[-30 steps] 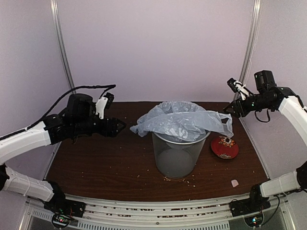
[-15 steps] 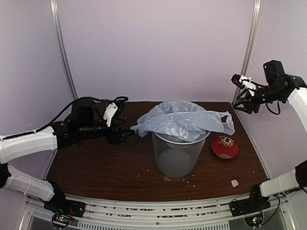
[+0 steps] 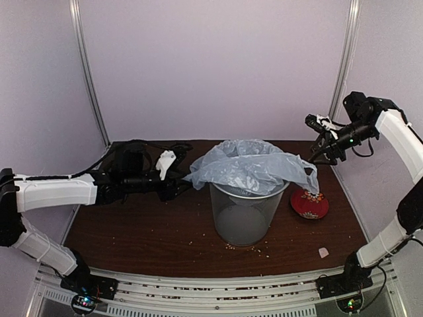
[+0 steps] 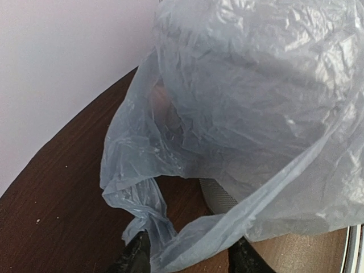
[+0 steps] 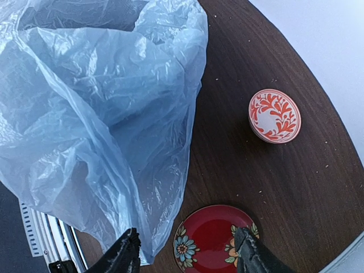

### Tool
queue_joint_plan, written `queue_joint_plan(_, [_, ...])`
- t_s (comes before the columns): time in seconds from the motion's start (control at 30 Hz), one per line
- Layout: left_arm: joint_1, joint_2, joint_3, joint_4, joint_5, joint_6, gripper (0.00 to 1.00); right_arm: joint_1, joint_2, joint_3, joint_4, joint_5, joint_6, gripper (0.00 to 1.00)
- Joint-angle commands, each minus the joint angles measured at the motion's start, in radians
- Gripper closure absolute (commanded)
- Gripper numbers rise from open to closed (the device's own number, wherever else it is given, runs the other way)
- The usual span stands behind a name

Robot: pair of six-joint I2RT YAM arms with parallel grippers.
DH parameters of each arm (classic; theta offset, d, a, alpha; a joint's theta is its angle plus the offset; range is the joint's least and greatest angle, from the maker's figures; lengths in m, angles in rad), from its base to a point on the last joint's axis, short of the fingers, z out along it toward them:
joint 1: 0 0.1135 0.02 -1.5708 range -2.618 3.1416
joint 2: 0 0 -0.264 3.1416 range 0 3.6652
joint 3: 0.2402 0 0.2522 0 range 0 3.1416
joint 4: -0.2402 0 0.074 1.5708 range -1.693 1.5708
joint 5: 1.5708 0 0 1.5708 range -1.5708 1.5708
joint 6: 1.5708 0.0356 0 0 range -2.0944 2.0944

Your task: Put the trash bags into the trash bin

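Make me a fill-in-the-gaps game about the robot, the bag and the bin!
The trash bag is draped over the trash bin, and its colour is pale ___. The flat dish on the table to the right of the bin is mostly ___. The left hand and the right hand are both ___, not shut.
Missing words: blue; red; open.

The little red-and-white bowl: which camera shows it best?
The right wrist view: the bowl stands in full sight on the table, apart from the red dish. The top and left wrist views show nothing of it.
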Motion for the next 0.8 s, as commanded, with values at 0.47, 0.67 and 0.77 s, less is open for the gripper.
queue_joint_plan(0.47, [0.004, -0.008, 0.012, 0.08, 0.055, 0.044, 0.89, 0.049, -0.102, -0.083, 0.0, -0.029, 0.022, 0.38])
queue_joint_plan(0.67, [0.004, -0.017, -0.002, 0.091, 0.064, 0.034, 0.96, 0.093, -0.091, -0.123, 0.19, 0.032, 0.19, 0.4])
queue_joint_plan(0.77, [0.001, -0.026, -0.009, 0.096, 0.063, 0.028, 1.0, 0.107, -0.076, -0.128, 0.247, 0.067, 0.234, 0.42])
